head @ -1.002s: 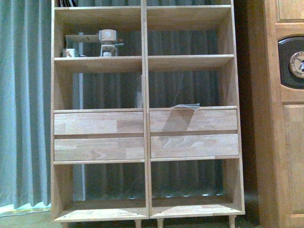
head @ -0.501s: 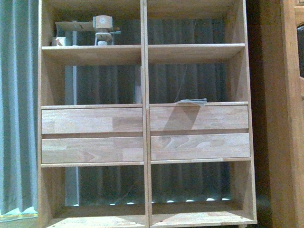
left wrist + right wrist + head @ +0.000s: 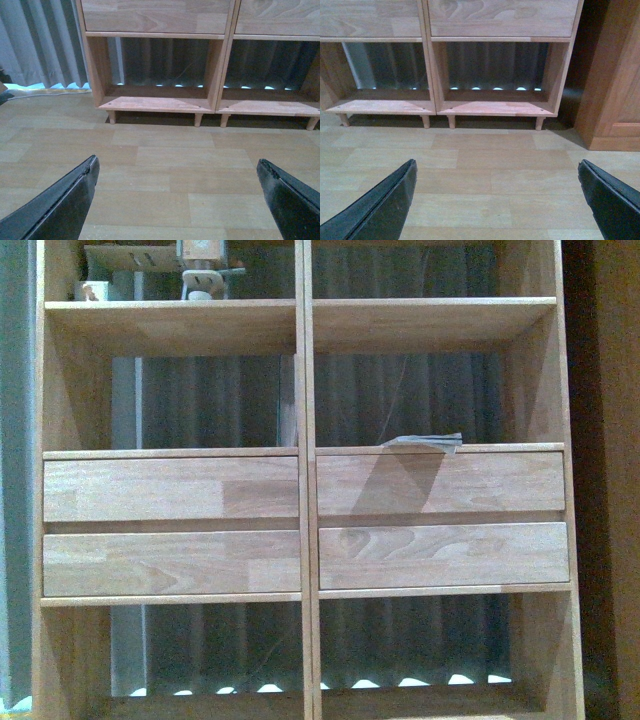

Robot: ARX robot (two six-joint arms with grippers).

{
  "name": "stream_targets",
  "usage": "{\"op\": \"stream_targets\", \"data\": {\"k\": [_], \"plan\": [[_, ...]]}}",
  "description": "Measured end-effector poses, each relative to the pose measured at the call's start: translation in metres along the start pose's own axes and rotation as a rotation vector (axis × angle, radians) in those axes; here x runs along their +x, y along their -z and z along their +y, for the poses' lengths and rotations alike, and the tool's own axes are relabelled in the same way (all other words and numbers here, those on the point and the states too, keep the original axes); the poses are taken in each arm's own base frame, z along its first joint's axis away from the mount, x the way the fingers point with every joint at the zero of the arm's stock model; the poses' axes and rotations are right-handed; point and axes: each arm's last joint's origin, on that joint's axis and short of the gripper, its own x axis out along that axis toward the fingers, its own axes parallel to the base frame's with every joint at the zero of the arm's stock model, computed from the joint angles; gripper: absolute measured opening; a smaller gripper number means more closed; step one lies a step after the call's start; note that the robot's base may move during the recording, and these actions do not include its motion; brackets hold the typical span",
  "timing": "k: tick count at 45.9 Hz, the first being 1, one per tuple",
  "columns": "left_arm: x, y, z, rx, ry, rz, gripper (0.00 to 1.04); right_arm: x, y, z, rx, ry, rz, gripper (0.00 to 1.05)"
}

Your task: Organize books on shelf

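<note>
The book (image 3: pixel 421 443) lies flat at the front lip of the right bay of the shelf (image 3: pixel 305 540), just above the drawers (image 3: pixel 440 483), while the left gripper (image 3: pixel 177 169) and right gripper (image 3: pixel 497 169) hang spread and empty over the floor (image 3: pixel 150 135), so a clumsy reach might nudge it off.

A pleated grey-green curtain (image 3: pixel 220 400) hangs at the back; an orange-brown wooden cabinet (image 3: pixel 615 85) (only partly visible) stands on the pale plank floor (image 3: pixel 495 175).

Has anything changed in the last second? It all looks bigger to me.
The camera moved closer to the shelf, which now fills the front view; the round dial on the right slipped out of sight. The thin book still lies flat atop the right drawers. Left pincer and right pincer are open, empty.
</note>
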Motion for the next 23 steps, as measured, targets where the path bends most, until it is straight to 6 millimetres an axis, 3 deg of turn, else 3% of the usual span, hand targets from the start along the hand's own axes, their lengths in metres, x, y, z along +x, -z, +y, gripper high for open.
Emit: {"op": "stream_targets", "data": {"k": [23], "plan": [[0.0,0.0001,0.0,0.0,0.0,0.0,0.97,0.0,0.0,0.0,0.0,0.0,0.0,0.98]]}}
